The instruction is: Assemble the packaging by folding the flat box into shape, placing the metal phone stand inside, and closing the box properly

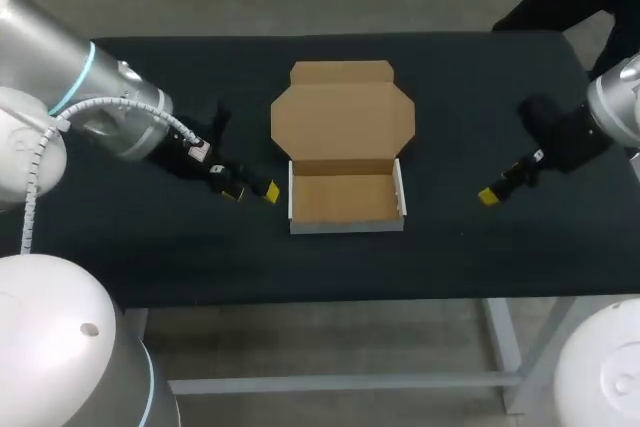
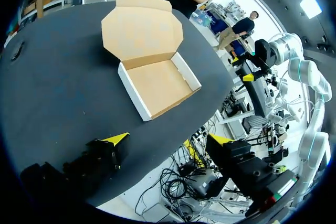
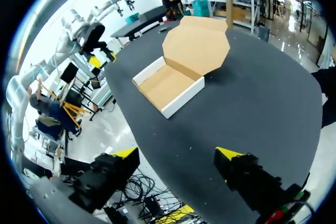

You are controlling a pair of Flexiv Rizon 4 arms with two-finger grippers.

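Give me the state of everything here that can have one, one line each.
box: folded into shape, empty inside.
lid: open, folded back away from the robot.
left pincer: open, holding nothing, beside the box without touching it.
right pincer: open, holding nothing, well apart from the box.

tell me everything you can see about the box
The box is cardboard, brown inside and white on its outer walls. Its shallow tray is already folded up with four upright walls, and it is empty. The lid, with clipped corners and a tuck flap at its far edge, lies folded back behind the tray, hinged to the back wall. It sits near the middle of the black table; nothing else touches it.
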